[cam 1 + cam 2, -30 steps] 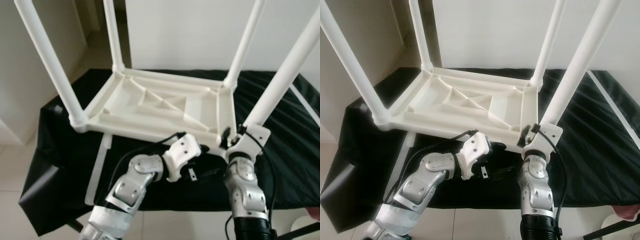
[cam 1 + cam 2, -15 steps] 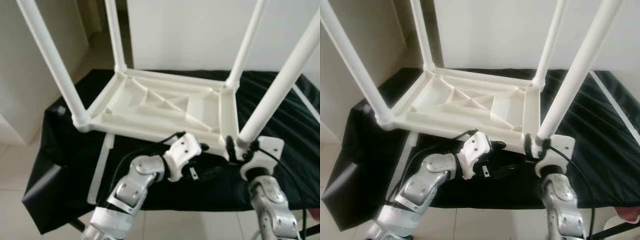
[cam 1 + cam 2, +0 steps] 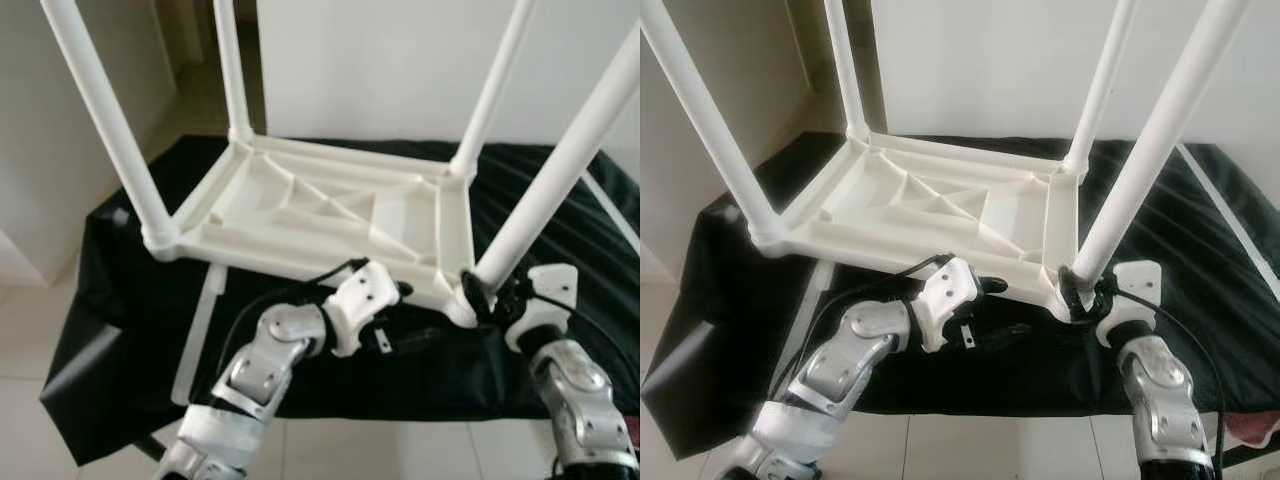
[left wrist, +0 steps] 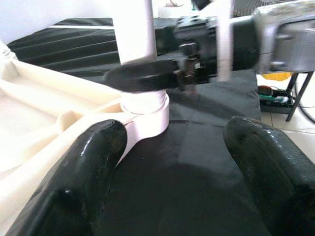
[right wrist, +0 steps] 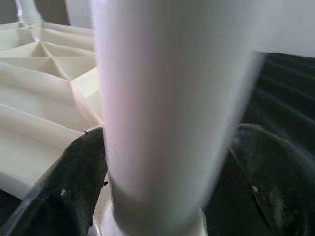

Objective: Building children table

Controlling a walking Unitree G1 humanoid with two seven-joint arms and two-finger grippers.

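Note:
A white plastic children's table (image 3: pixel 300 210) lies upside down on a black cloth (image 3: pixel 130 290), its legs pointing up. My right gripper (image 3: pixel 482 290) is at the foot of the near right leg (image 3: pixel 560 170). Its fingers (image 5: pixel 78 172) are closed around that leg (image 5: pixel 172 98) just above the corner socket. My left gripper (image 3: pixel 418 312) is open, low over the cloth in front of the tabletop's near edge and just left of that corner. Only black cloth lies between its fingers (image 4: pixel 93 162). Ahead of them are the leg's socket (image 4: pixel 145 105) and the right gripper's finger (image 4: pixel 142 78).
A loose white strip (image 3: pixel 200 330) lies on the cloth at the near left, and another (image 3: pixel 610 205) runs along the far right. The cloth's front edge (image 3: pixel 970 405) hangs just behind my forearms. A pink object (image 3: pixel 1250 425) sits on the floor at the lower right.
My right arm has swung out to the right around the near right leg, with its gripper staying at the leg's foot. The left gripper has barely moved.

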